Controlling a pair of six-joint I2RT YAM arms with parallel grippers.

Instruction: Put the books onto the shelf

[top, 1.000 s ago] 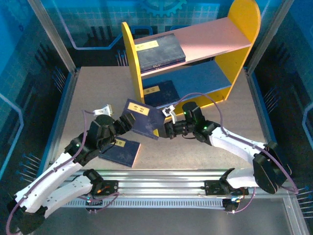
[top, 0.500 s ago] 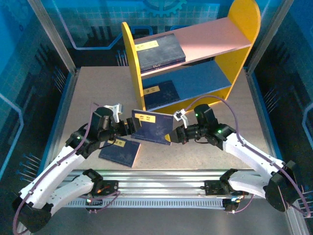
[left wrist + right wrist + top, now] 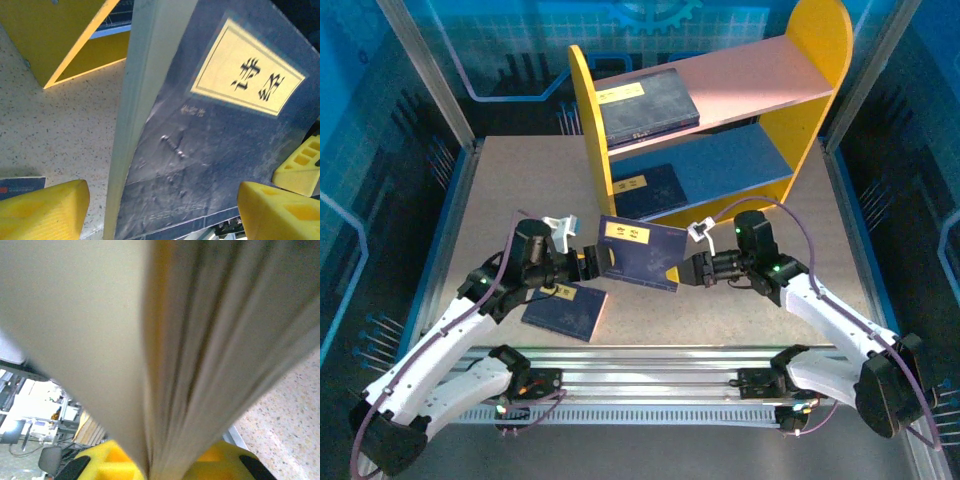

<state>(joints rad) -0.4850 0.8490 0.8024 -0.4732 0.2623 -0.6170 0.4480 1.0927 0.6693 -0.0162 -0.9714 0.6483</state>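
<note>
The right tool (image 3: pixel 685 269) pinches one edge of the held book (image 3: pixel 638 255), whose long axis runs across to the left tool (image 3: pixel 590 262), jaws wide astride the opposite edge. Up close at the right tool, its pages blur.

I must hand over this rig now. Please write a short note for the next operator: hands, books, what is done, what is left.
Right hand: shut on the right edge of the raised book, above the table.
Left hand: open, fingers on either side of that book's left edge, not closed on it.
Done: upper book on the shelf's pink board, lower book on its blue board.
Left: shelve the raised book, then the flat book lying on the table.
</note>
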